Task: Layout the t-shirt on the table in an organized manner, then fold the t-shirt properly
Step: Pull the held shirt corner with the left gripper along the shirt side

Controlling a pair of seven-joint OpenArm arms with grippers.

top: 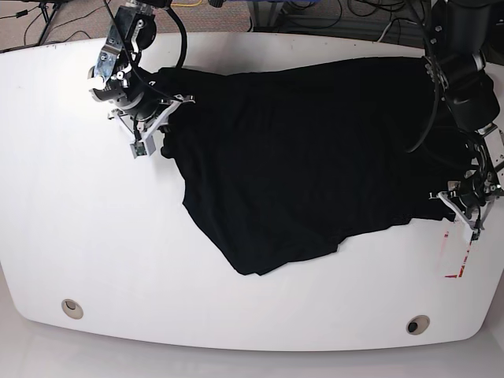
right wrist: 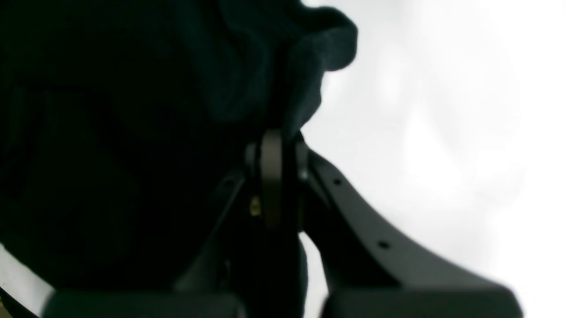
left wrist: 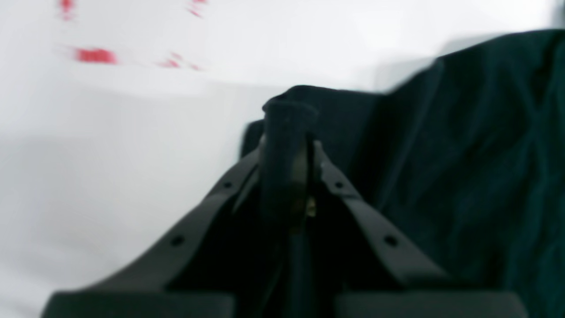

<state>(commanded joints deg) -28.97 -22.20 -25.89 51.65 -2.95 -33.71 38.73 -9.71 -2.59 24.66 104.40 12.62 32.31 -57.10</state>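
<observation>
The black t-shirt [top: 299,157] lies wide across the back half of the white table [top: 94,236], wrinkled, with one lobe reaching toward the front. At the cloth's left end my right gripper [top: 160,126] is shut on a bunched edge of the t-shirt [right wrist: 132,132]; the right wrist view shows this gripper [right wrist: 279,141] pinching a thick fold. My left gripper [top: 461,206] holds the cloth's right end. In the left wrist view it [left wrist: 289,137] is shut on a narrow roll of the t-shirt [left wrist: 463,154].
Red tape marks [top: 457,256] lie on the table just in front of my left gripper, blurred red tape marks [left wrist: 95,55] in the left wrist view. Two round grommet holes [top: 72,307] [top: 417,324] sit near the front edge. Cables run behind the table's back edge.
</observation>
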